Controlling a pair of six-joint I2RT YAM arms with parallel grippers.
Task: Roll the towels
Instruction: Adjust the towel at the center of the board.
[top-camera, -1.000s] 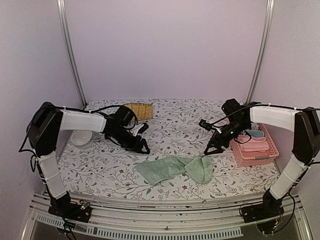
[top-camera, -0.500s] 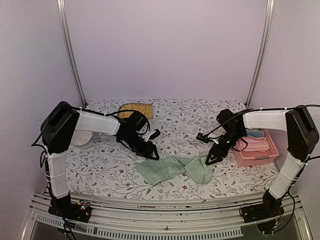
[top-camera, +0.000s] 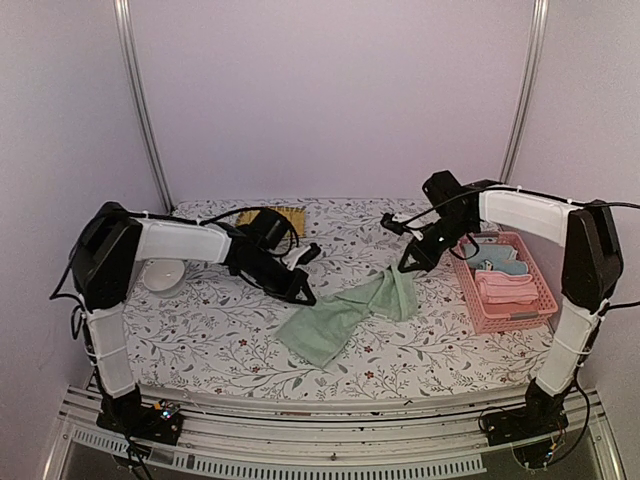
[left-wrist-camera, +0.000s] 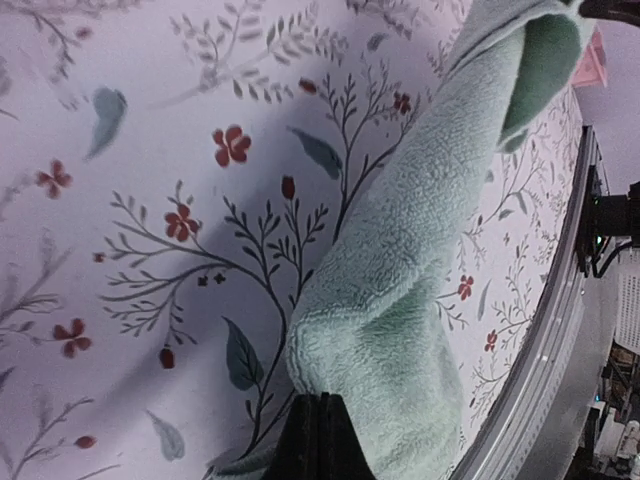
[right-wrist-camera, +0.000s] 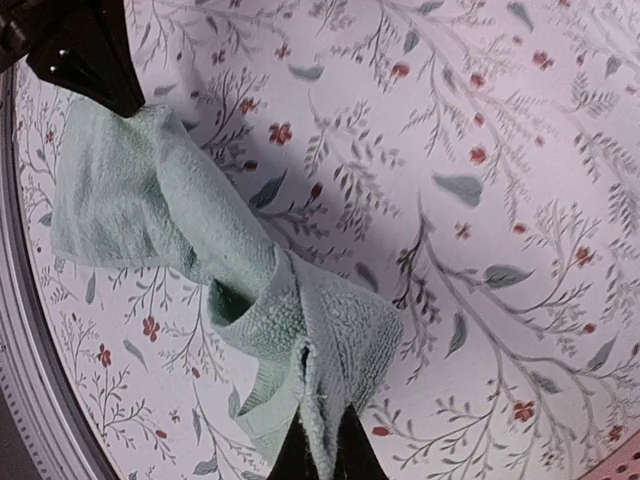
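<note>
The pale green towel (top-camera: 340, 318) lies stretched slantwise across the middle of the floral table. My left gripper (top-camera: 303, 296) is shut on its far left edge, and in the left wrist view the closed fingertips (left-wrist-camera: 320, 415) meet the green towel (left-wrist-camera: 420, 270). My right gripper (top-camera: 408, 268) is shut on a folded corner of the green towel (right-wrist-camera: 330, 330), held a little above the table. The left gripper (right-wrist-camera: 85, 55) also shows in the right wrist view, at the towel's other end. A pink towel (top-camera: 505, 288) and a light blue towel (top-camera: 506, 260) lie in the basket.
The pink plastic basket (top-camera: 540, 312) stands at the right edge, just beside the right arm. A yellow-brown woven mat (top-camera: 288, 214) lies at the back behind the left arm. A white bowl (top-camera: 163, 273) sits at the far left. The metal rail runs along the near edge.
Both grippers have gone from open to shut on the green towel. The right one has pulled its end up and towards the back, drawing the crumpled towel out into a slanted strip.
</note>
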